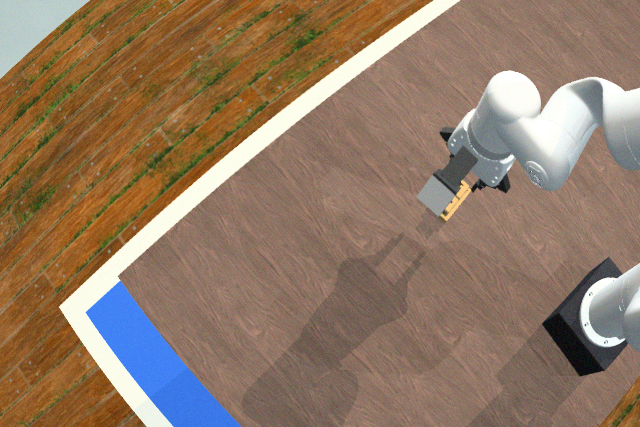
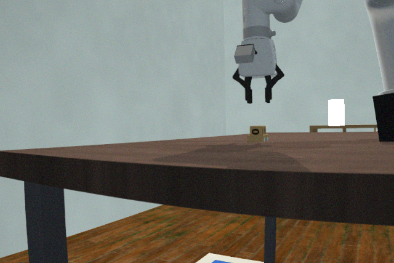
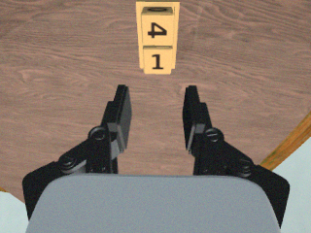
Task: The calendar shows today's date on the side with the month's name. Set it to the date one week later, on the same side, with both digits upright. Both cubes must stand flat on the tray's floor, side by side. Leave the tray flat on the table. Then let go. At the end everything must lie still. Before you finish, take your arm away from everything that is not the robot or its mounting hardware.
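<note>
The pale wooden tray [image 1: 446,216] [image 2: 252,138] [image 3: 140,34] stands on the table. In the wrist view, a cube face with a 4 [image 3: 156,30] lies sideways, a face with a 1 [image 3: 156,61] is below it, and a foreshortened 0 [image 3: 157,10] is above. I cannot tell how these faces divide between the cubes. The exterior view shows an oval 0 on its side on a cube face [image 2: 255,131]. My gripper [image 2: 258,101] [image 3: 156,99] is part open and empty, well above the tray. The month side is not visible; the camera housing hides part of the tray in the top view.
The brown table top [image 1: 289,195] [image 2: 127,154] surrounds the tray. The black robot base [image 1: 573,339] [image 2: 385,116] stands to the right. Arm shadows fall on the table. A blue and cream rug [image 1: 139,339] lies on the floor past the table edge.
</note>
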Available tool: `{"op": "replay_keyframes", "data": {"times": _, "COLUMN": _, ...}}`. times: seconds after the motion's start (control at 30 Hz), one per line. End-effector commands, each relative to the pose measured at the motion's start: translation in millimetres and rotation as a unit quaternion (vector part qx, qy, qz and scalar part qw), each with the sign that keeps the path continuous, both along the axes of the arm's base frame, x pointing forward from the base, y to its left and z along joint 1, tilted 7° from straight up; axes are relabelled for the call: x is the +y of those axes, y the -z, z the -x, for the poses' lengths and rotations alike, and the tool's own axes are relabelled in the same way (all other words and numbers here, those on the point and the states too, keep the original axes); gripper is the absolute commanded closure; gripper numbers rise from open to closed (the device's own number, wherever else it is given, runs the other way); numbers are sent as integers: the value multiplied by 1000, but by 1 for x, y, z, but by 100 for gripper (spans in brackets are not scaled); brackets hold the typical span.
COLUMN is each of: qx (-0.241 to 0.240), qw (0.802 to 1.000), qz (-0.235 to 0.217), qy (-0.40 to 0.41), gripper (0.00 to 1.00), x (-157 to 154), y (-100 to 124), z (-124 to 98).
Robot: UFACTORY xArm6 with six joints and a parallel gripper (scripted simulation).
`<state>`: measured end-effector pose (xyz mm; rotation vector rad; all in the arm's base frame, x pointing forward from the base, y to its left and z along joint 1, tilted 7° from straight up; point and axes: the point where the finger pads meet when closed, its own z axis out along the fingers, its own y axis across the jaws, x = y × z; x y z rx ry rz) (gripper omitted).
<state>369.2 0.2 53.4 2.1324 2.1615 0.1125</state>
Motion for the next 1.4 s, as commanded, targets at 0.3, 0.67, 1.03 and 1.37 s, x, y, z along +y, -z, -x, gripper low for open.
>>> {"op": "replay_keyframes", "data": {"times": 0.3, "qx": 0, "qw": 1000, "qz": 0, "qy": 0, "gripper": 0, "x": 0, "y": -11, "z": 1}}
{"op": "replay_keyframes", "data": {"times": 0.67, "qx": 0, "qw": 1000, "qz": 0, "qy": 0, "gripper": 0, "x": 0, "y": -11, "z": 1}}
{"op": "replay_keyframes", "data": {"times": 1.03, "qx": 0, "qw": 1000, "qz": 0, "qy": 0, "gripper": 0, "x": 0, "y": -15, "z": 2}}
{"op": "replay_keyframes", "data": {"times": 1.37, "qx": 0, "qw": 1000, "qz": 0, "qy": 0, "gripper": 0, "x": 1, "y": -41, "z": 5}}
